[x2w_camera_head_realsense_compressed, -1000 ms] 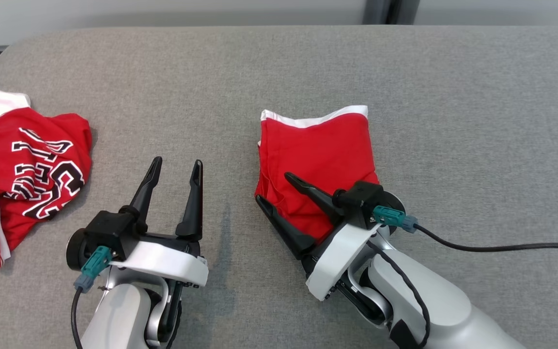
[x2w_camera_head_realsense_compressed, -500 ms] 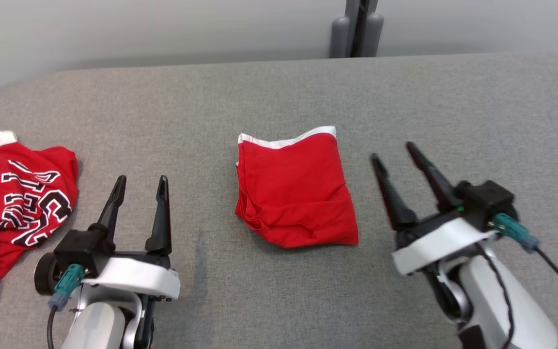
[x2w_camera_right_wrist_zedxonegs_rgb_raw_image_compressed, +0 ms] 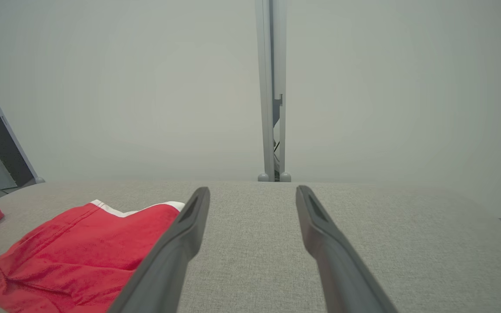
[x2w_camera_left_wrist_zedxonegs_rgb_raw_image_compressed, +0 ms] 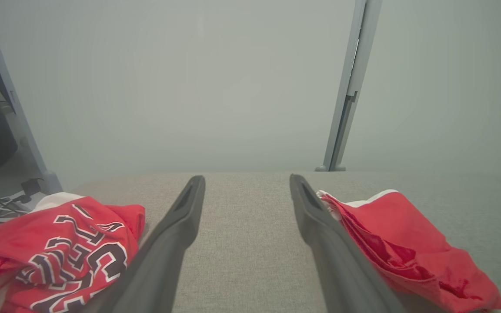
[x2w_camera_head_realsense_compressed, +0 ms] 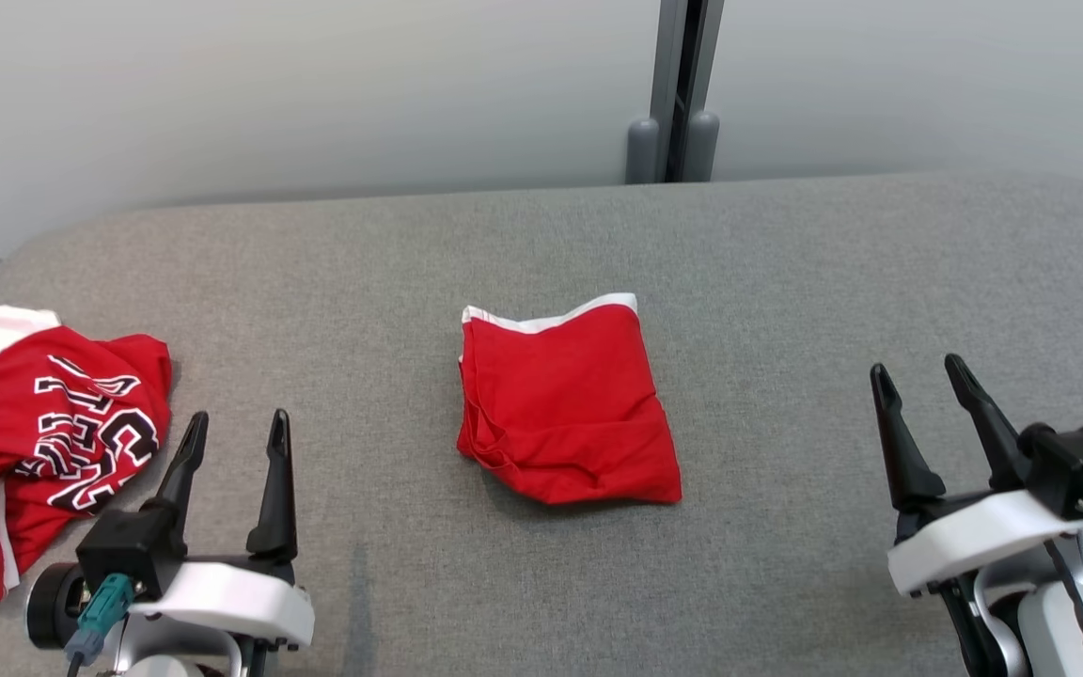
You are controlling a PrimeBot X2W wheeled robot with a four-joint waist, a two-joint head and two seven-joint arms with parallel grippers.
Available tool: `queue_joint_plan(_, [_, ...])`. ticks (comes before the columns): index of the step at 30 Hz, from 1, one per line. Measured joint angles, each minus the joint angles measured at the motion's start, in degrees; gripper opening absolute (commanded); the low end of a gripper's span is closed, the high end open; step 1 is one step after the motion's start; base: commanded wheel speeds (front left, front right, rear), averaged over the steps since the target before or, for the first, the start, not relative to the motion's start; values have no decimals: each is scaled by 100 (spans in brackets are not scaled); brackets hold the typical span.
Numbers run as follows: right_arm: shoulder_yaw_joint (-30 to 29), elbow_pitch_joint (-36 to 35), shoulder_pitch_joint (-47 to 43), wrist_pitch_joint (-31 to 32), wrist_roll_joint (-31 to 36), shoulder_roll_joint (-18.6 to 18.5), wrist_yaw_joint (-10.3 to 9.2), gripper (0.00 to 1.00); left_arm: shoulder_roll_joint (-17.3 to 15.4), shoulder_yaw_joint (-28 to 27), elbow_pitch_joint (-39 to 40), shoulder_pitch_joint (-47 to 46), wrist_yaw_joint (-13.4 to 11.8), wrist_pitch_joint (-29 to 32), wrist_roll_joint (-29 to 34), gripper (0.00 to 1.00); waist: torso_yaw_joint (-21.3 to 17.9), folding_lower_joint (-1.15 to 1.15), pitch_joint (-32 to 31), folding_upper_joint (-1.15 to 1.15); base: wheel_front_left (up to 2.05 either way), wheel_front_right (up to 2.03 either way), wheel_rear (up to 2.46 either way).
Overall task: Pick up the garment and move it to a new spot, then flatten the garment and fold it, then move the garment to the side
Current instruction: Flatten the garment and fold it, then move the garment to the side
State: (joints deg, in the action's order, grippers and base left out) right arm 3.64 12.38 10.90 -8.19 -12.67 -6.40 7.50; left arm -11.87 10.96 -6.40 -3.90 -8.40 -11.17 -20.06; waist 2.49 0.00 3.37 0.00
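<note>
I am holding my left gripper with its fingers spread wide and gripping nothing, and my right gripper is standing likewise parted and empty. The folded red garment is lying flat on the grey padded surface between them, off to the right of my left gripper and well to the left of my right one, touching neither. A crumpled red jersey with lettering is lying just left of my left gripper.
</note>
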Motion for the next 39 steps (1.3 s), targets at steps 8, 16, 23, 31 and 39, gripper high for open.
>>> queue_joint_plan(8, [-269, -335, -604, 258, 25, 92, 0, 100, -123, 47, 210, 392, -62, 166, -3, 100, 34, 0, -332, 0, 0, 0, 0])
queue_joint_plan(16, [-500, -911, -1037, 569, 138, 261, 0, 100, -234, 118, 366, 566, -132, 316, -8, 100, 55, 0, -408, 0, 0, 0, 0])
queue_joint_plan(23, [-503, -911, -1053, 571, 141, 289, 0, 100, -253, 134, 366, 563, -134, 334, -19, 100, 69, 0, -387, 0, 0, 0, 0])
queue_joint_plan(31, [-582, -842, -944, 606, 188, 245, 0, 100, -267, 200, 405, 441, -147, 350, -22, 100, 147, 0, -297, 0, 0, 0, 0])
queue_joint_plan(39, [-443, -69, -86, 716, 220, 4, 0, 100, -233, 297, 398, -65, -16, 207, -5, 100, 545, 0, 68, 0, 0, 0, 0])
